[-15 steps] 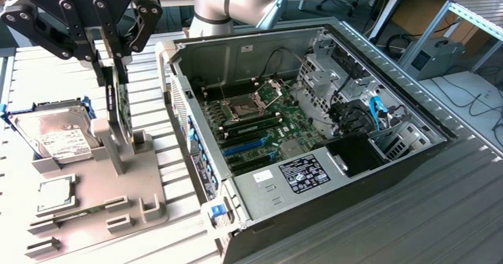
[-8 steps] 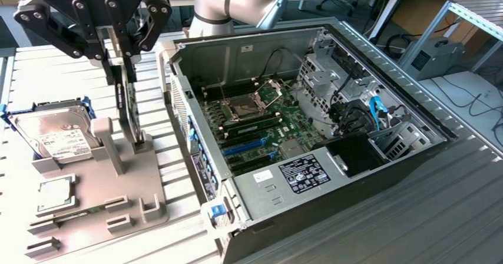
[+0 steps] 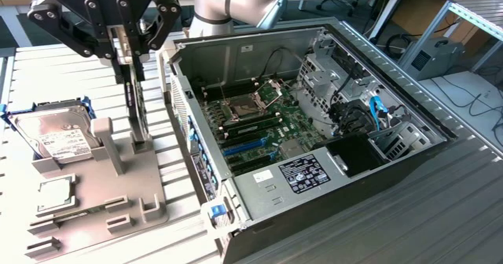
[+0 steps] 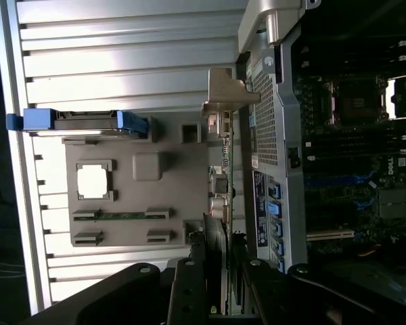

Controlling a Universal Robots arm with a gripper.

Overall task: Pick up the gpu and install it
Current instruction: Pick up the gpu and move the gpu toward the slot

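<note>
The gpu (image 3: 138, 111) is a thin dark card standing on edge, upright over the grey fixture plate (image 3: 106, 184), just to the exterior view's left of the open computer case (image 3: 409, 152). My gripper (image 3: 128, 59) sits above it with both fingers shut on the card's upper edge. The card's lower end is at a slot post of the fixture; I cannot tell whether it still rests there. In the wrist view the gpu (image 4: 223, 176) runs edge-on from my gripper (image 4: 218, 263) toward its silver bracket (image 4: 227, 101), beside the case wall. Blue expansion slots (image 3: 245, 148) show on the motherboard.
On the fixture stand a hard drive (image 3: 49, 135) in a blue carrier, a square processor chip (image 3: 55, 193) and a memory stick (image 4: 122, 215). The case holds a power supply (image 3: 303, 174), cables and drive bays. A ribbed metal table (image 3: 393, 223) surrounds everything.
</note>
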